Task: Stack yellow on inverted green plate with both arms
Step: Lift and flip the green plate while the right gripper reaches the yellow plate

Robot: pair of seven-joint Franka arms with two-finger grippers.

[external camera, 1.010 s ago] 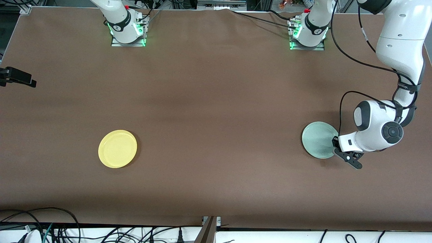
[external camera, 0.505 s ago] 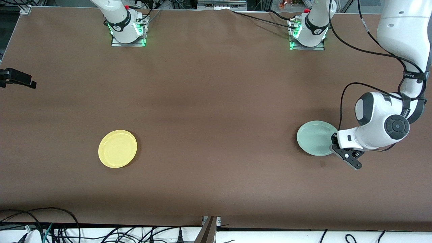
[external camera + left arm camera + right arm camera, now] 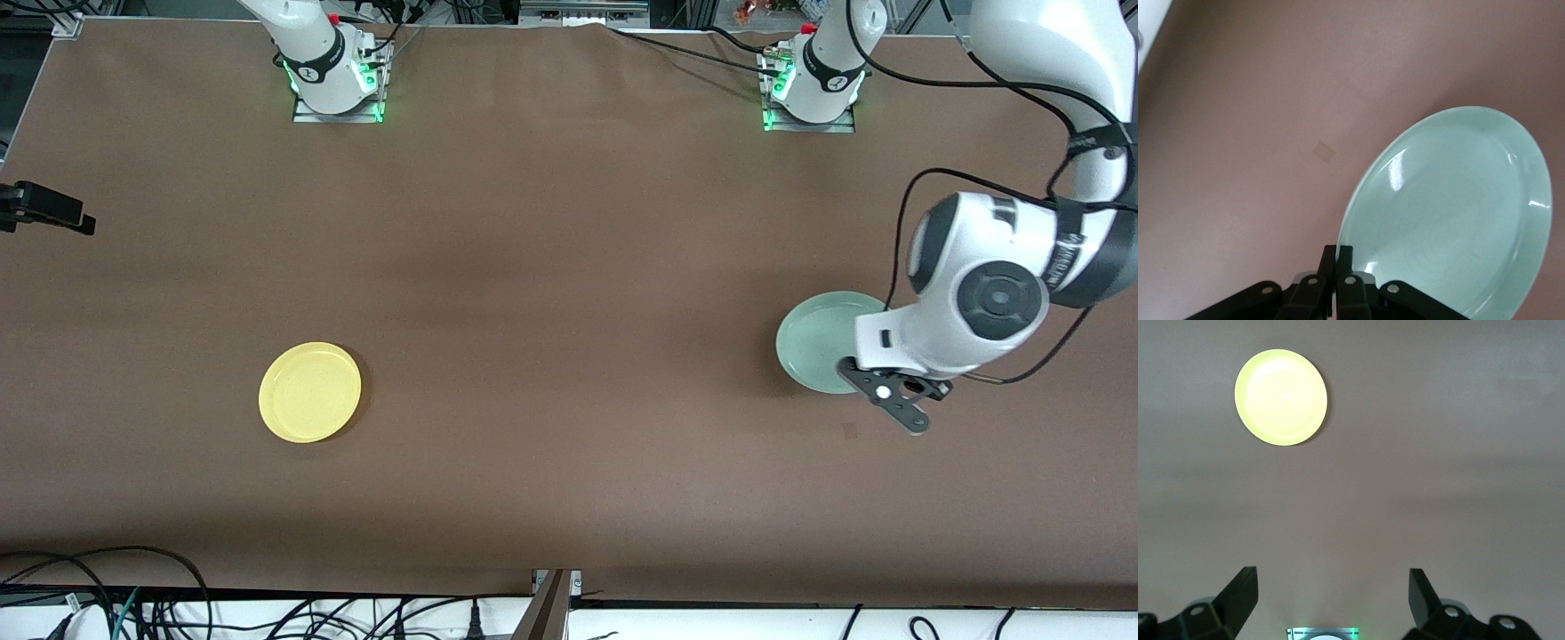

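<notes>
The left gripper [image 3: 1337, 257] pinches the green plate's [image 3: 1451, 213] rim. The plate tilts above the brown table [image 3: 1238, 133].

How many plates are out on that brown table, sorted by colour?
Yellow plate: 1, lying flat toward the right arm's end of the table.
Green plate: 1, pinched at its rim by the left gripper and tilted up.
Total: 2 plates.

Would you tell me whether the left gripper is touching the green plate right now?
Touching. In the left wrist view, the left gripper has its fingers shut on the rim of the green plate, which it holds tilted above the table.
</notes>
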